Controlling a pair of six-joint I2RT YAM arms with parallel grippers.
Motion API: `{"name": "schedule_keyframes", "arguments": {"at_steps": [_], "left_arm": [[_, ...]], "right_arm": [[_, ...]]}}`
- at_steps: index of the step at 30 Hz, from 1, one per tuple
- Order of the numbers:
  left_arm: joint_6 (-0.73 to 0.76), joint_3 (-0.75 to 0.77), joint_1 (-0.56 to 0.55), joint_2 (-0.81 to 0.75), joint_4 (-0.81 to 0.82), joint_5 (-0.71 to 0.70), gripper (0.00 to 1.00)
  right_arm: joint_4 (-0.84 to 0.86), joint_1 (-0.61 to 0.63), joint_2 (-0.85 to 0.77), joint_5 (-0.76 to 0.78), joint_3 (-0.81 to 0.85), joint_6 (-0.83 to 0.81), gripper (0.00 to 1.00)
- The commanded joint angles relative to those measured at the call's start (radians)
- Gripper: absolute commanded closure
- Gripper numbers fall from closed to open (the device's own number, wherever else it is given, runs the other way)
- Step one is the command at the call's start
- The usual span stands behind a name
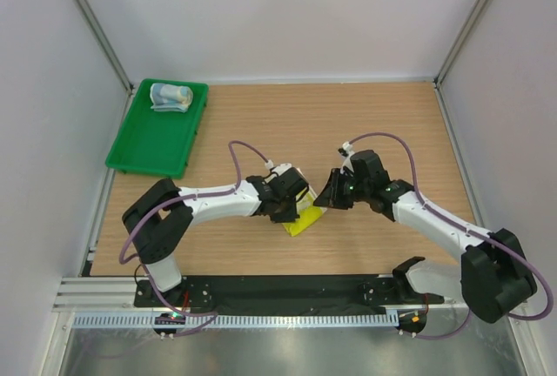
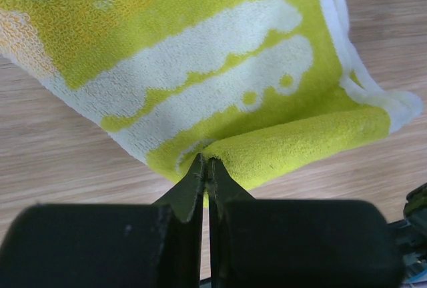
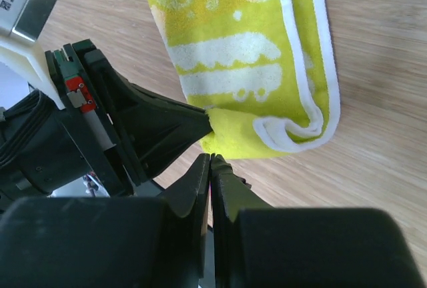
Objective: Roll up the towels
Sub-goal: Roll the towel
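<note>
The yellow-green towel (image 1: 302, 220) lies on the wooden table at centre, its near end partly rolled (image 3: 267, 135). My left gripper (image 2: 205, 162) is shut on the rolled edge, with a sliver of cloth between its jaws; it also shows in the right wrist view (image 3: 208, 119). My right gripper (image 3: 211, 159) is shut and empty, its tips just off the roll's near side, facing the left gripper (image 1: 301, 205). The light blue towel (image 1: 171, 97) lies rolled in the far end of the green tray (image 1: 148, 150).
The green tray stands at the table's far left. Grey walls with metal posts close in the table on three sides. A black strip and a metal rail (image 1: 261, 293) run along the near edge by the arm bases.
</note>
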Motion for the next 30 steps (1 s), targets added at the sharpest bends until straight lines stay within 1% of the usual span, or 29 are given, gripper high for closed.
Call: {"name": "schedule_keyframes", "arguments": {"at_steps": [1, 4, 7, 10, 21, 27, 30], "left_arm": [[-0.017, -0.020, 0.010, 0.034, -0.009, -0.012, 1.00], [-0.017, -0.031, 0.015, 0.040, 0.004, -0.009, 1.00], [-0.009, -0.034, 0.018, 0.038, 0.004, -0.012, 1.00], [-0.001, -0.038, 0.016, 0.035, 0.004, -0.012, 1.00], [0.026, -0.029, 0.018, 0.060, -0.003, -0.015, 1.00], [0.028, -0.034, 0.018, 0.035, -0.007, -0.018, 1.00], [0.025, -0.047, 0.020, 0.020, -0.012, -0.024, 1.00]], "right_arm": [[0.145, 0.009, 0.042, -0.059, -0.034, 0.009, 0.89], [0.211, 0.010, 0.100, -0.073, -0.064, 0.019, 0.89], [0.242, 0.010, 0.158, -0.056, -0.096, 0.019, 0.90], [0.314, 0.010, 0.204, -0.044, -0.104, 0.029, 0.90], [0.469, 0.014, 0.220, -0.170, -0.109, 0.107, 0.92], [0.431, 0.006, 0.258, -0.119, -0.109, 0.066, 0.94], [0.446, -0.048, 0.283, -0.130, -0.132, 0.065, 0.95]]}}
